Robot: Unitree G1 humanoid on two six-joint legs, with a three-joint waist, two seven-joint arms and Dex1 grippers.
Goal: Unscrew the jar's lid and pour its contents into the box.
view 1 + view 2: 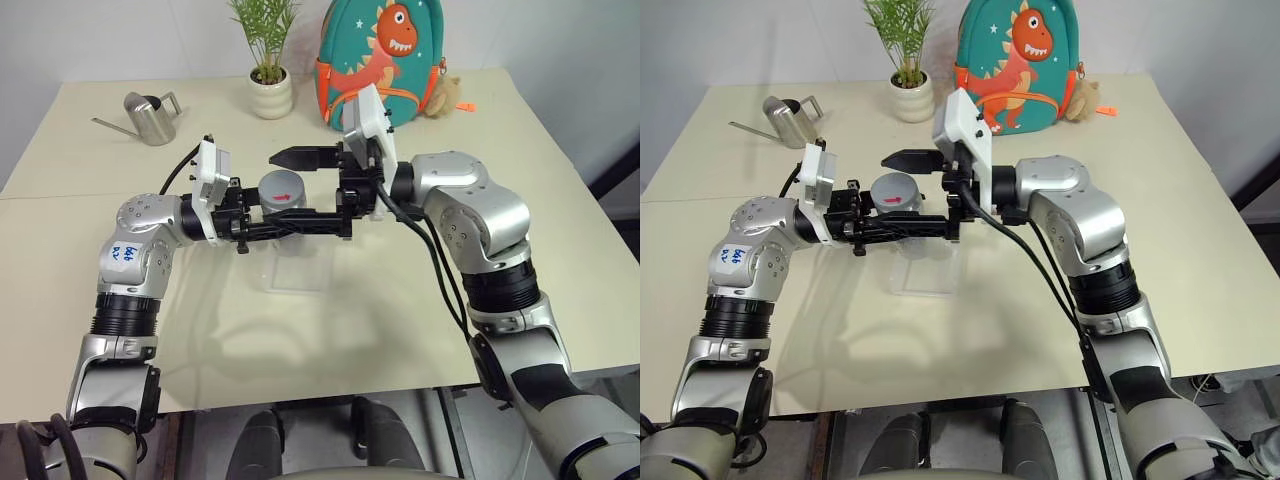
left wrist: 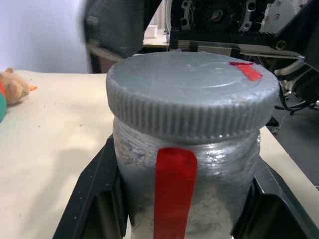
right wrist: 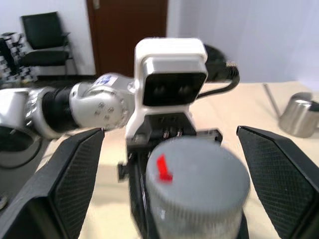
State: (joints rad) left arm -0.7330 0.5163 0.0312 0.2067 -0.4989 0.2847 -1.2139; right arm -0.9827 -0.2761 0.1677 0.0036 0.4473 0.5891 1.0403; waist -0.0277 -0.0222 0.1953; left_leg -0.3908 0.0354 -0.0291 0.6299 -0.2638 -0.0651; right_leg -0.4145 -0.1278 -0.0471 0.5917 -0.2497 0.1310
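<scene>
— Where is the jar (image 2: 184, 189) sitting right now?

— Your left pincer (image 2: 182, 219) is pinching it around the body, holding it upright in the air above the clear box (image 1: 296, 268) on the counter (image 1: 520, 140). That placement is working for you: the box is lying directly below, so anything spilling should be landing in it.

— And the lid (image 1: 282, 188)?

— It is sitting fully on the jar, red mark up. Your right pincer (image 3: 169, 184) is standing spread wide, one finger on each side of the lid and neither one touching it. You are looking lined up for a grip on the cap, I judge.

— Can you see the contents?

— No, the jar wall is looking frosted, so I cannot tell.

— Anything in your way?

— Nothing near. The steel watering can (image 1: 150, 116), the potted plant (image 1: 268, 60) and the dinosaur backpack (image 1: 390, 55) are all standing well apart at the far side of the counter. The two wrists are crowding each other, though, so watch that while twisting.
</scene>
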